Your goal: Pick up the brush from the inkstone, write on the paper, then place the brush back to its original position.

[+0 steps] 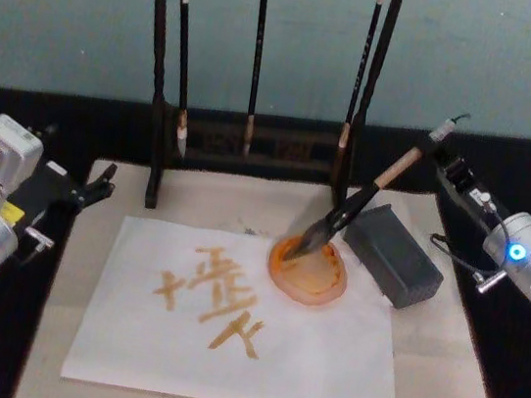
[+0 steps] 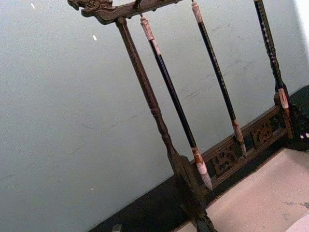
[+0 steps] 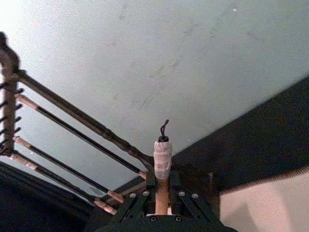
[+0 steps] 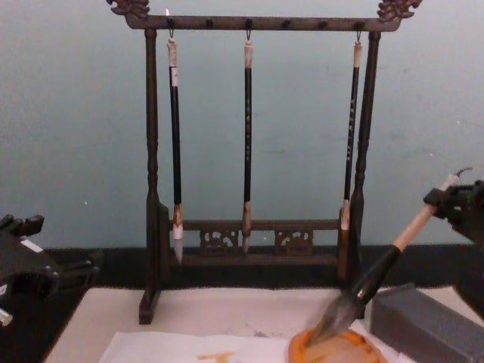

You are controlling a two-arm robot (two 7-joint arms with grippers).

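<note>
Item 1. The brush (image 1: 370,194): it is leaning at a steep slant, cord loop up and to the right, with its bushy tip resting in the inkstone. My guess is that it is either loading ink or being set back in its resting place.

Item 2. The right gripper (image 1: 446,157): it is pinching the pale upper handle just below the wrapped end. Holding it that high is likely letting the long shaft pivot freely over the dish.

Item 3. The inkstone (image 1: 316,295): this small orange dish is sitting on the upper right part of the paper, just beside the grey box (image 1: 391,254), within easy reach of the right arm.

Item 4. The paper (image 1: 323,356): it is lying flat on the beige mat (image 1: 440,362) and is bearing several orange strokes left of the dish, so the writing appears largely done.

Item 5. The left gripper (image 1: 97,185): it is waiting parked at the mat's left edge, well apart from the work; it is spread wide open.

Item 6. The brush stand (image 4: 257,23): it is standing behind the mat with three thin brushes (image 4: 247,136) hanging from it.
</note>
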